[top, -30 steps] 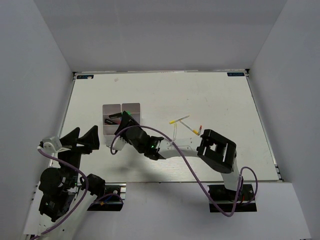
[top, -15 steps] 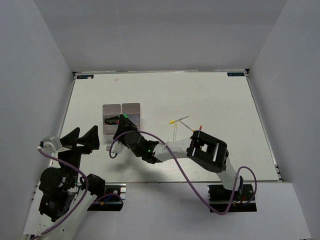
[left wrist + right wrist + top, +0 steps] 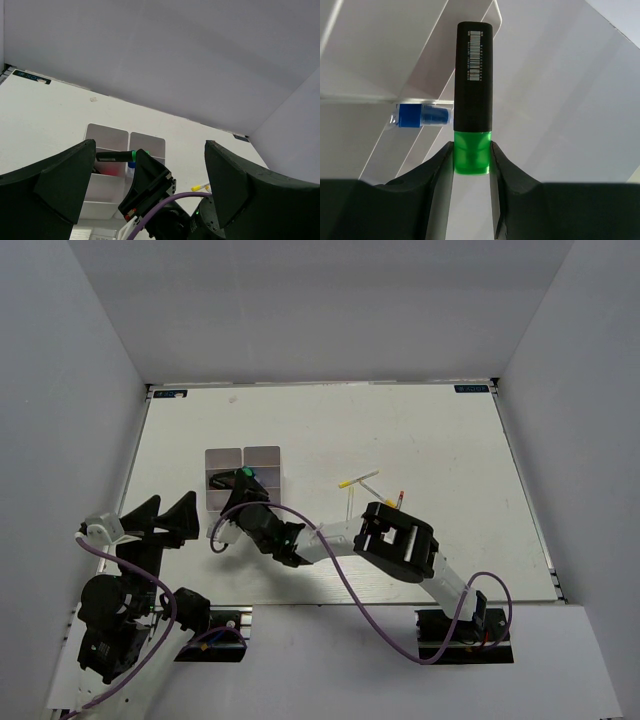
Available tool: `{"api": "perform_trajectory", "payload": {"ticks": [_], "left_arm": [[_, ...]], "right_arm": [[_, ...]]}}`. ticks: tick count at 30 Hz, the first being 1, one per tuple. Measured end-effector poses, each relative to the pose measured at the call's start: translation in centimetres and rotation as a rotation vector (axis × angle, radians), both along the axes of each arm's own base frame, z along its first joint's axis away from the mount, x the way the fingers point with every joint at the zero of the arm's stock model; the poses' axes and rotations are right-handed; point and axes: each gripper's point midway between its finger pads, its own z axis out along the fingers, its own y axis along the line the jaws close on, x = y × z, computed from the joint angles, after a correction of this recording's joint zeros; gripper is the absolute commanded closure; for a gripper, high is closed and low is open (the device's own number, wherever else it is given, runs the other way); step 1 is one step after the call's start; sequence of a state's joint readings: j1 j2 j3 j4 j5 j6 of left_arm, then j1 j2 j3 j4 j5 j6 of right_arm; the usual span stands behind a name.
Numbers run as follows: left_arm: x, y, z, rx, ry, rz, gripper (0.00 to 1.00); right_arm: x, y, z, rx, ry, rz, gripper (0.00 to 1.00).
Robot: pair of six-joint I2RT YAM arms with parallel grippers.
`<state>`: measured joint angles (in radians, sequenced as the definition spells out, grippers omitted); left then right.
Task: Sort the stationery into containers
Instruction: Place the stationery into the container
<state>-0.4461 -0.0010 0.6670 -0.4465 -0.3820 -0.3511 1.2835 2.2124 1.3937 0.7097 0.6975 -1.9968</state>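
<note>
Right gripper point(image 3: 472, 150) is advancing left over tray point(image 3: 262, 454), pinching highlighter point(image 3: 474, 75) (by green cap); left gripper point(image 3: 165, 517) is hovering, spread wide, near-left table point(image 3: 450, 440) corner.

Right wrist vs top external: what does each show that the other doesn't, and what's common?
Right wrist only: the barcode on the black highlighter, the right claw pinching its green cap, and a blue-capped tube lying in the tray. Top external only: the left claw wide open at the near left, and loose pens on the table right of the tray. Both: the green cap at the tray.
</note>
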Motion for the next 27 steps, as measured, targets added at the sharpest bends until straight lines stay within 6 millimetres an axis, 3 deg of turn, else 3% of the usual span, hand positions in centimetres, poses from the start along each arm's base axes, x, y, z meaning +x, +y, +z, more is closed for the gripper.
{"api": "perform_trajectory", "payload": {"ticks": [3, 7, 19, 24, 27], "left_arm": [[0.01, -0.01, -0.07, 0.0, 0.003, 0.0, 0.01], [0.02, 0.06, -0.07, -0.002, 0.003, 0.003, 0.01], [0.04, 0.22, -0.09, -0.004, 0.004, 0.012, 0.01], [0.06, 0.36, -0.1, -0.007, 0.005, 0.02, 0.01], [0.06, 0.37, -0.1, -0.009, 0.005, 0.021, 0.01]], "right_arm": [[0.19, 0.1, 0.23, 0.006, -0.004, -0.012, 1.0], [0.31, -0.02, 0.38, 0.008, -0.006, -0.022, 0.86], [0.33, -0.09, 0.26, 0.001, -0.005, -0.026, 0.63], [0.3, -0.04, 0.24, 0.002, -0.004, -0.024, 0.43], [0.26, 0.05, 0.25, 0.002, -0.004, -0.018, 0.39]]}}
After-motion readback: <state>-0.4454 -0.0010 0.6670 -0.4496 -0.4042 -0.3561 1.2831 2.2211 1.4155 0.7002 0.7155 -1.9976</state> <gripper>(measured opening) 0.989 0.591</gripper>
